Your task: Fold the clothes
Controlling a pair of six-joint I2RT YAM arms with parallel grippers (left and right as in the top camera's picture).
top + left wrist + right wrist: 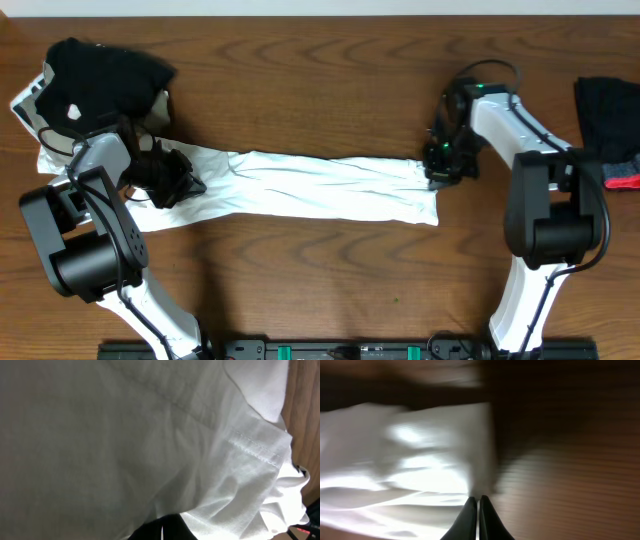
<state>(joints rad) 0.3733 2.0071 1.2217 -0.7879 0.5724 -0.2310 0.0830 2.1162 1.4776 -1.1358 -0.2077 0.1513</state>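
The white T-shirt (320,186) lies stretched into a long band across the middle of the table, between my two grippers. My left gripper (178,182) is at its left end. In the left wrist view the white cloth (150,435) fills the frame and the dark jaws (162,531) are pressed together on it. My right gripper (440,172) is at the shirt's right end. In the right wrist view its fingers (478,501) are shut on the edge of the white cloth (410,470). No printed text shows.
A black garment with a white spot (100,80) lies heaped at the far left, over more white cloth. A black garment with red trim (612,125) lies at the right edge. Bare wooden table (320,90) shows behind and in front of the shirt.
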